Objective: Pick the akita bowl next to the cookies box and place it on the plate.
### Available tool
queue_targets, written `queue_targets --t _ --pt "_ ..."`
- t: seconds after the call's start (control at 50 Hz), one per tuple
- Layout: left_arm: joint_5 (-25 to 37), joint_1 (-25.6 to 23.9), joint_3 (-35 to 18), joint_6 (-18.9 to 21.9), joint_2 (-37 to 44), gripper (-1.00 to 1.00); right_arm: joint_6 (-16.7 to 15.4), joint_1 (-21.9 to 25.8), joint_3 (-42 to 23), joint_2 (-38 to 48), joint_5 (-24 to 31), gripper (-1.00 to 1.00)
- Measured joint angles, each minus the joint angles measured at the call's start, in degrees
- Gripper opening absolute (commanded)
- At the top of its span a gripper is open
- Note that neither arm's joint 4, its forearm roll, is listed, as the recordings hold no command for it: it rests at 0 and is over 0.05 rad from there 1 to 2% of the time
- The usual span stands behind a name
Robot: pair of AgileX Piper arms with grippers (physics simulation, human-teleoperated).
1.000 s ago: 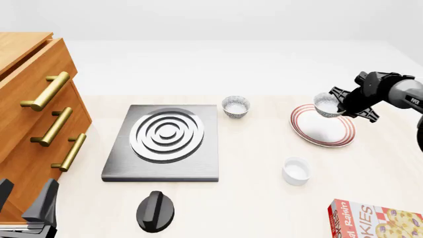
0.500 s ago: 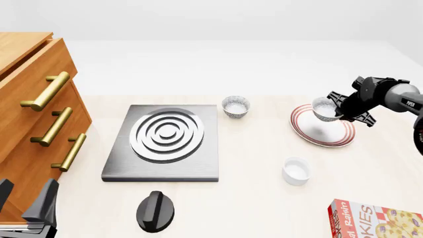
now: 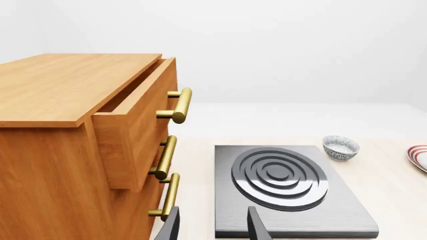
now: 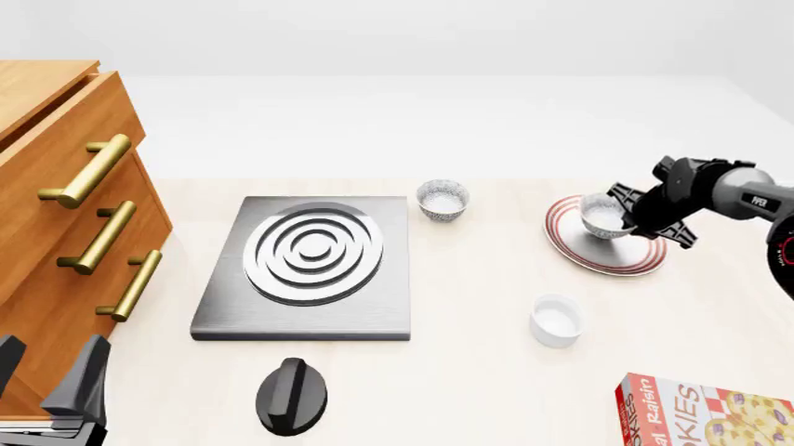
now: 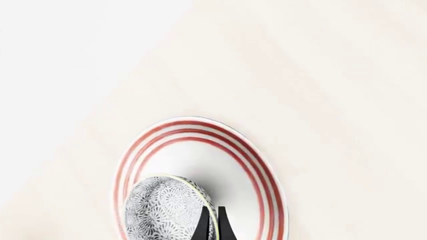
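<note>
My right gripper is shut on the rim of the akita bowl, a small grey-patterned bowl with a white inside. It holds the bowl low over the far part of the red-ringed plate; whether they touch is unclear. In the right wrist view the bowl lies tilted over the plate, with the gripper pinching its rim. The cookies box lies at the front right corner. My left gripper is open and empty near the front left.
A second, alike bowl stands by the back right corner of the stove burner slab. A plain white cup sits in front of the plate, and a black knob near the front edge. The wooden drawer cabinet fills the left side.
The right gripper has come down and slightly left with the bowl, from above the plate's far rim to low over the plate. The left arm has not moved.
</note>
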Motion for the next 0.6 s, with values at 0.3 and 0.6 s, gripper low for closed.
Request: queue_targets --t 0.3,0.6 --pt "0.0 0.0 0.0 0.0 0.0 1.00 1.0 -0.3 1.3 0.7 -1.7 1.00" --pt "0.0 0.0 0.0 0.0 0.0 1.00 2.7 -0.3 5.1 -0.8 -5.1 1.00"
